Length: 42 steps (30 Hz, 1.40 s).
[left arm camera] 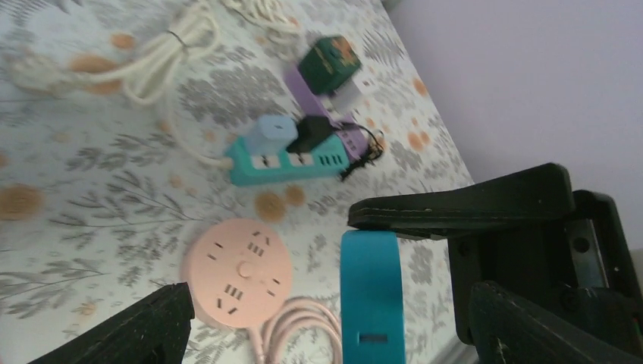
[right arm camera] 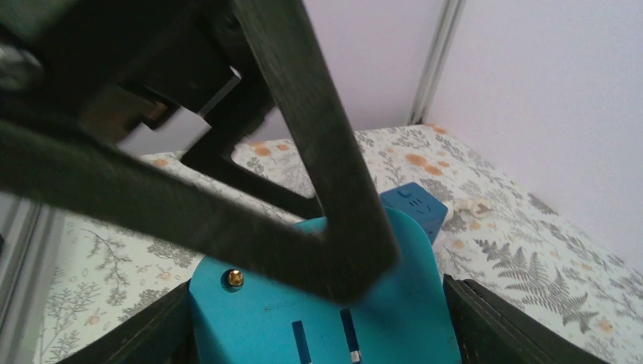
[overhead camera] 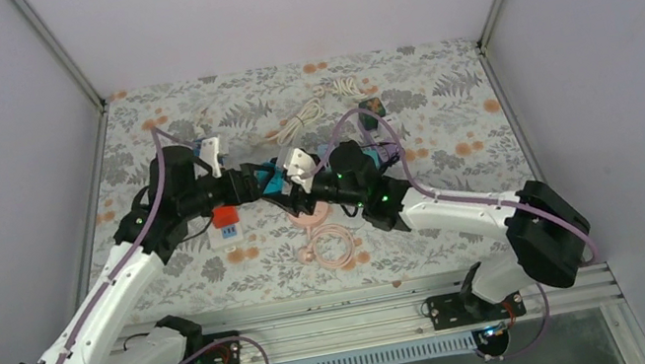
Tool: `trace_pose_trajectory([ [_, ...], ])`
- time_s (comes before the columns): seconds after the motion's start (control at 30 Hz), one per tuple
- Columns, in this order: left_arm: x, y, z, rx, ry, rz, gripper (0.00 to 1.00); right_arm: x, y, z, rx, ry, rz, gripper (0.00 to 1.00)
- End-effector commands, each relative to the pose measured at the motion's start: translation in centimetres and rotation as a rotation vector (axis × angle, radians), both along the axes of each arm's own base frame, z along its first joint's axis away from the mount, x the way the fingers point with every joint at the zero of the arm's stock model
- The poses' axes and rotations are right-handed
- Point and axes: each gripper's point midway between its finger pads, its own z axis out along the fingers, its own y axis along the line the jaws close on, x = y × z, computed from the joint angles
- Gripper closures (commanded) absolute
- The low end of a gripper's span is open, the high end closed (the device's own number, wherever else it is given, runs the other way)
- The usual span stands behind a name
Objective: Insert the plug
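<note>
The plug point(right arm camera: 326, 318) is a flat teal block with two slots and a brass screw in its face. My right gripper point(right arm camera: 315, 322) is shut on its two side edges and holds it in the air over the middle of the table. My left gripper point(left arm camera: 269, 254) faces it with jaws wide apart. The plug's narrow edge point(left arm camera: 369, 296) stands between the jaws, touching neither finger. From above, both grippers meet at the teal plug point(overhead camera: 271, 183). The round pink power strip point(left arm camera: 237, 271) lies flat on the table below.
A teal power strip point(left arm camera: 288, 161) with a pale blue and a black plug in it lies beyond, next to a purple strip point(left arm camera: 307, 95) and a green adapter point(left arm camera: 328, 64). White cable point(overhead camera: 307, 115) lies at the back. A red and white block point(overhead camera: 226, 224) and pink cable coil point(overhead camera: 335, 245) lie nearer.
</note>
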Motion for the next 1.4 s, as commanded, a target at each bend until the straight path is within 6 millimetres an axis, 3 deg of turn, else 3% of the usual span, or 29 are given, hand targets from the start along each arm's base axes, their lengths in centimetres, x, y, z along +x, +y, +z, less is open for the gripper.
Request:
trace_pose_trajectory([
  [0.0, -2.0, -2.5, 1.2, -0.078, 0.025, -0.192, 0.14, -1.3, 0.0, 0.6, 0.0, -0.045, 0.022, 0.38],
  [0.13, -2.4, -2.5, 0.4, -0.06, 0.067, -0.212, 0.34, -1.5, 0.5, 0.4, -0.031, -0.057, 0.019, 0.39],
  [0.27, -3.0, -2.7, -0.2, -0.053, 0.103, -0.239, 0.44, -1.6, 0.7, 0.3, -0.047, -0.067, 0.025, 0.39],
  [0.57, -3.7, -3.3, -2.0, -0.049, 0.175, -0.298, 0.48, -1.7, 1.3, 1.0, -0.06, -0.112, 0.045, 0.39],
  [0.77, -3.5, -3.6, -2.6, -0.052, 0.2, -0.312, 0.63, -2.1, 1.7, 1.2, -0.056, -0.128, 0.075, 0.39],
  [0.93, -2.8, -3.8, -2.4, -0.052, 0.186, -0.305, 0.69, -1.9, 2.2, 0.7, -0.08, -0.136, 0.061, 0.39],
  [1.07, -2.7, -3.9, -3.3, -0.042, 0.204, -0.314, 0.9, -1.5, 2.3, 0.6, -0.092, -0.129, 0.042, 0.39],
  [1.13, -2.5, -3.9, -3.4, -0.032, 0.199, -0.312, 0.97, -1.1, 2.0, 0.7, -0.087, -0.115, 0.015, 0.35],
  [1.3, -1.8, -3.1, -2.7, 0.054, 0.093, -0.313, 0.98, -0.1, 0.1, 0.9, -0.082, -0.05, -0.106, 0.06],
  [1.37, -1.4, -2.6, -2.5, 0.105, 0.051, -0.302, 0.98, 0.4, -1.1, 1.5, -0.072, 0.02, -0.188, 0.0],
])
